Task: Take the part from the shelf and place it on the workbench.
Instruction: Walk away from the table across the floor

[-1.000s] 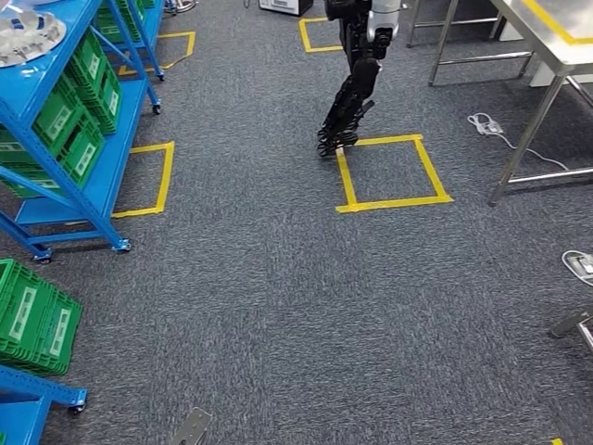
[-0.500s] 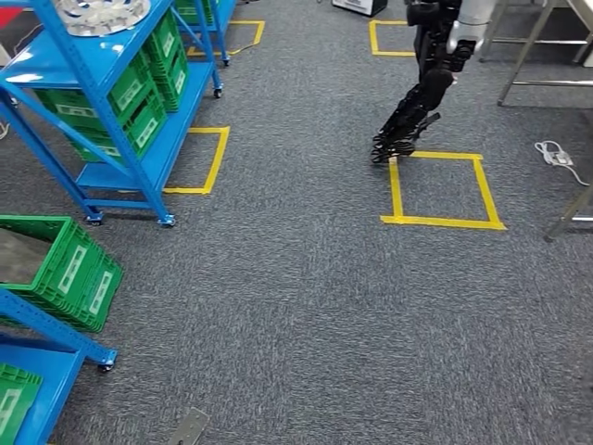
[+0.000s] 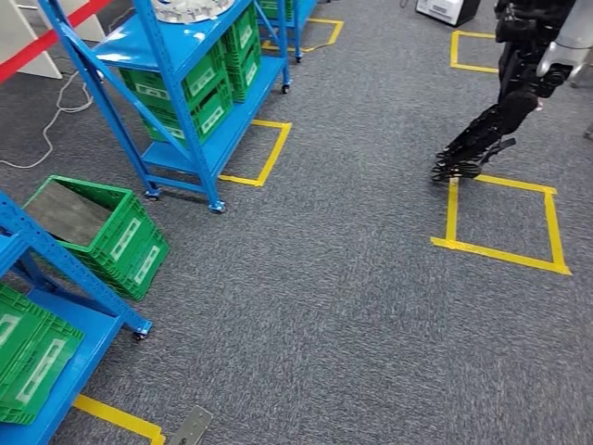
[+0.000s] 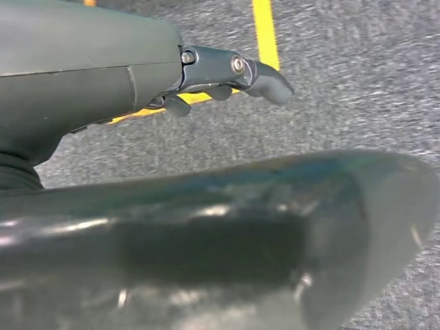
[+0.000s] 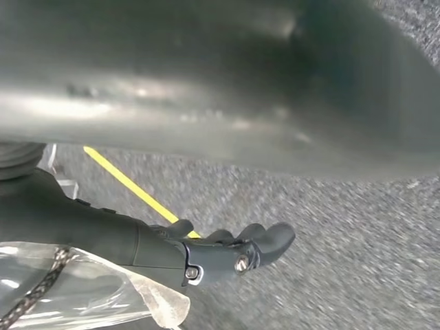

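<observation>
A silvery round part [image 3: 185, 9] lies on the top level of a blue shelf [image 3: 209, 139] at the far left in the head view. In the left wrist view my left hand [image 4: 135, 75] hangs over grey carpet with its fingers [image 4: 259, 74] stretched out and nothing in them. My right hand [image 5: 155, 247] in the right wrist view also hangs over the carpet, fingers [image 5: 259, 244] straight and holding nothing. A clear plastic wrap [image 5: 78, 292] with a dark cord sits at that wrist.
Green bins [image 3: 209, 83] fill the shelf's lower levels. A green crate [image 3: 105, 232] stands on the floor beside a nearer blue shelf [image 3: 63, 278]. Another dark robot [image 3: 503, 111] stands by a yellow taped square [image 3: 503, 250]. Grey carpet lies between.
The camera has turned left: the whole scene has slid right in the picture. The shelf with the part is now nearer the middle, and the metal tables have gone out of the picture.
</observation>
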`<action>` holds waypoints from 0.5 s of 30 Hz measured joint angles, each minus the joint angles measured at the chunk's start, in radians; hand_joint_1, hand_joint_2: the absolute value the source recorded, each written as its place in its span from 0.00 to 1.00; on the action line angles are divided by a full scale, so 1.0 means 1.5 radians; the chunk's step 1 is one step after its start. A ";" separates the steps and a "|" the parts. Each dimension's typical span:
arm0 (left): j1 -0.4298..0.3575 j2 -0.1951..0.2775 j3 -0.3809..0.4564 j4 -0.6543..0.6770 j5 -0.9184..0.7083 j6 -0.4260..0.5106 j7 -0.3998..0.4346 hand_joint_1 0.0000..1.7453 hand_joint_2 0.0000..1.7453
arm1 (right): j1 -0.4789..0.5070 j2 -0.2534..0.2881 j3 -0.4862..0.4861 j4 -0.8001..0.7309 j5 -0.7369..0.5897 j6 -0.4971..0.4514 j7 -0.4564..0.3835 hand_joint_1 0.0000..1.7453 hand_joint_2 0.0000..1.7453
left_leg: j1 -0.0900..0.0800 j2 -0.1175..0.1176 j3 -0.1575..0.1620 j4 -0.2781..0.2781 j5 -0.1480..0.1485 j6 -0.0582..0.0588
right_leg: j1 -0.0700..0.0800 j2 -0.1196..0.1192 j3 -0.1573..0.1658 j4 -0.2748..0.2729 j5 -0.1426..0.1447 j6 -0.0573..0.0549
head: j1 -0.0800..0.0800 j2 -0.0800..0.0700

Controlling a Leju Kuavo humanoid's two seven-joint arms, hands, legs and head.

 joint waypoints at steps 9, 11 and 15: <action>0.000 0.000 0.000 0.000 0.000 0.000 0.000 0.00 0.00 | 0.001 -0.001 0.001 0.000 0.000 0.000 0.000 0.00 0.00 | -0.002 0.096 -0.047 0.094 -0.017 -0.001 | 0.009 -0.090 0.017 -0.004 -0.014 -0.014 | -0.006 0.000; -0.003 0.001 0.000 0.000 0.000 0.000 0.000 0.00 0.00 | 0.001 -0.001 0.001 0.000 0.000 0.000 0.001 0.00 0.00 | -0.011 0.125 -0.010 0.021 0.004 0.008 | 0.012 -0.106 0.021 -0.004 -0.022 -0.008 | -0.006 0.000; -0.002 0.001 0.001 0.000 0.000 0.001 0.000 0.00 0.00 | -0.004 -0.001 0.001 0.000 0.000 0.000 0.001 0.00 0.00 | -0.014 0.112 0.005 -0.007 0.003 0.021 | 0.012 -0.120 0.035 -0.008 -0.033 0.006 | -0.004 0.000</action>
